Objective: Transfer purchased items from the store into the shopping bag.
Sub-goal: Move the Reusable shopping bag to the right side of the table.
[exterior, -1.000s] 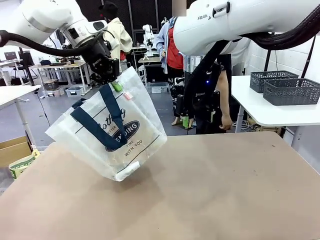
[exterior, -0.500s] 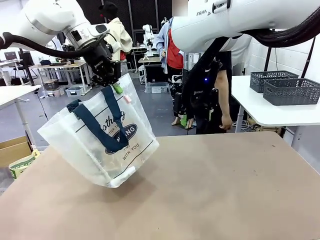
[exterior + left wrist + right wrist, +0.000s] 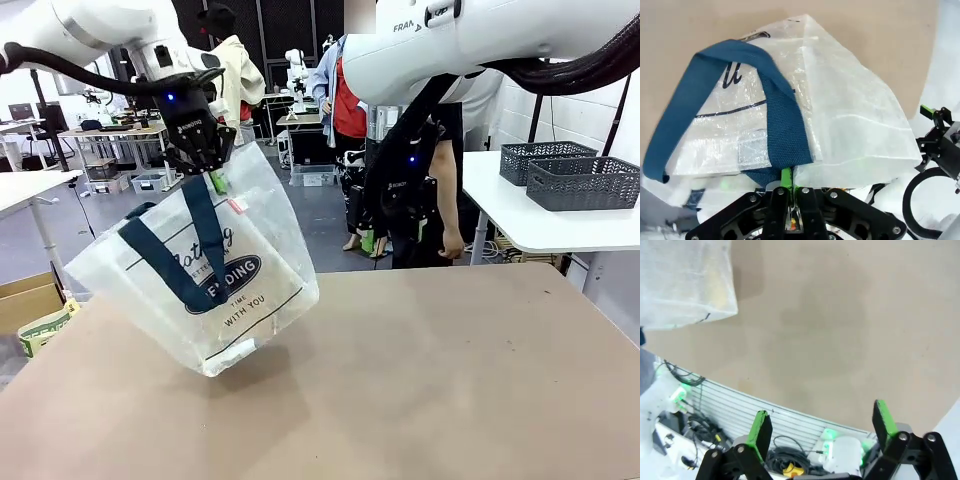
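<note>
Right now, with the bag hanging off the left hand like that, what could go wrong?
1. The left hand pinches just the bag edge by one strap; thin plastic could slip or tear.
2. The bag hangs tilted, clear of the table, mouth collapsed; items may miss or tip it.
3. The right hand is open, off the bag; nothing steadies it.

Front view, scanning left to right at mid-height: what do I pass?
Cardboard box at the left edge → shopping bag, hanging tilted from the left gripper → right gripper, fingers pointing down → person's hand → dark lattice baskets on the white side table.
</note>
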`<state>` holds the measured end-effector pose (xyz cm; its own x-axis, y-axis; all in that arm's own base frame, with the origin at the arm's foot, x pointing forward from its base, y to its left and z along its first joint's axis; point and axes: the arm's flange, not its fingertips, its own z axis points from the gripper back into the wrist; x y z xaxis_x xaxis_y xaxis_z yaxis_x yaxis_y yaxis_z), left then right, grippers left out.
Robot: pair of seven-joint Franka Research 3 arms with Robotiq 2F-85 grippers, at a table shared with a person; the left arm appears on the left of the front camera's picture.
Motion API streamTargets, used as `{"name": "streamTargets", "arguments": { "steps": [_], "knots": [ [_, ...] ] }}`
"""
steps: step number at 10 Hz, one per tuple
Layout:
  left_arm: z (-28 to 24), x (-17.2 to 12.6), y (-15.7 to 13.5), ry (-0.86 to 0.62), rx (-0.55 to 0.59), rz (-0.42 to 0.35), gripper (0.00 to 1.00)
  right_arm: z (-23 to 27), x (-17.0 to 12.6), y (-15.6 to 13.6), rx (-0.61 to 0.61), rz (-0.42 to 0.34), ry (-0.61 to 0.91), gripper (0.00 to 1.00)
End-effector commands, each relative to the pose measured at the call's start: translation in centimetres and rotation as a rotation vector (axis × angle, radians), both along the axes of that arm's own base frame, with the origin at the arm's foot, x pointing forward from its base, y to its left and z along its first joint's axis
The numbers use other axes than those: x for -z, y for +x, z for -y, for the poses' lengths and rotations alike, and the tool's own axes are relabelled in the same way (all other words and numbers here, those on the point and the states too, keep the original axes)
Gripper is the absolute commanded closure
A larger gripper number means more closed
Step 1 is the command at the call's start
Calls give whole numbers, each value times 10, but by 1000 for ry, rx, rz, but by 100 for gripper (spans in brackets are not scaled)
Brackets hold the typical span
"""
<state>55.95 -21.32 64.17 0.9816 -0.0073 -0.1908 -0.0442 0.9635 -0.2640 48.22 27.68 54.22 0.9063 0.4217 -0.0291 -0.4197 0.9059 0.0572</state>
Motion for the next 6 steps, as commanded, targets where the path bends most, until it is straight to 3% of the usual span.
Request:
{"name": "streamTargets", "arguments": {
  "steps": [1, 6],
  "knots": [
    [-18, -27, 13, 40, -103, -41, 100, 2, 2, -4, 7, -8, 5, 0],
    [-95, -29, -9, 178, -346, -111, 100, 2, 2, -4, 7, -8, 5, 0]
  ]
}}
